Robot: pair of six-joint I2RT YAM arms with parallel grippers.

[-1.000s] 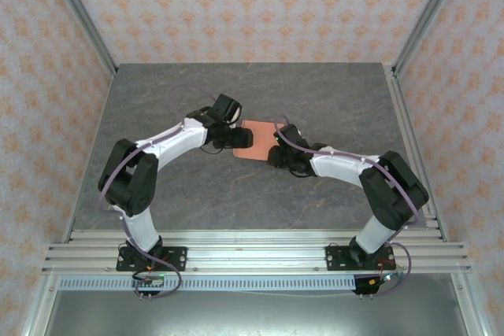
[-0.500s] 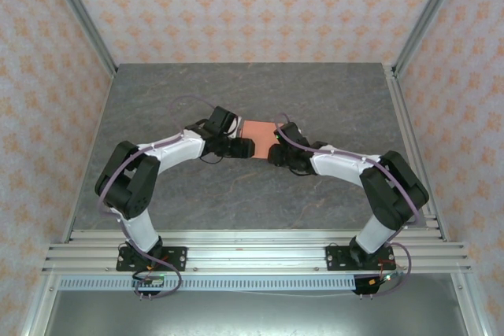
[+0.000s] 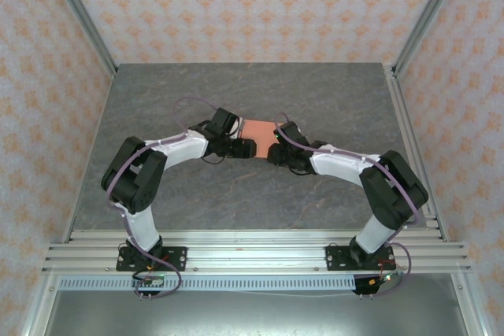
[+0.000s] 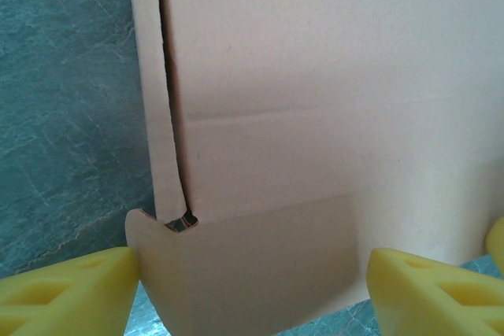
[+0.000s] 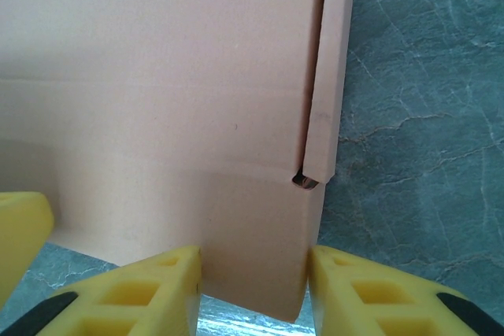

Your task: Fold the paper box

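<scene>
The paper box (image 3: 257, 130) is salmon-orange card lying mid-table, with my two grippers at its near edge. In the left wrist view the box (image 4: 315, 76) has a narrow side strip folded up on the left and a rounded near flap (image 4: 260, 265) raised. My left gripper (image 4: 253, 281) is open astride that flap, its left finger against the flap's edge and the right finger just clear. In the right wrist view my right gripper (image 5: 253, 273) is part open astride the box's (image 5: 157, 60) near right flap (image 5: 252, 226), a clear gap between its fingers. From above, left gripper (image 3: 246, 147) and right gripper (image 3: 274, 151) nearly meet.
The grey marbled table (image 3: 197, 100) has bare room all around the box. Metal frame posts and patterned walls close in the left, right and back. Both arms bend inward over the table's middle, elbows out toward the sides.
The left arm has swung in and lowered, bringing its gripper to the box's near left flap, jaws slightly wider. The near flap, flat a second ago, is no longer spread out. The right arm has not moved.
</scene>
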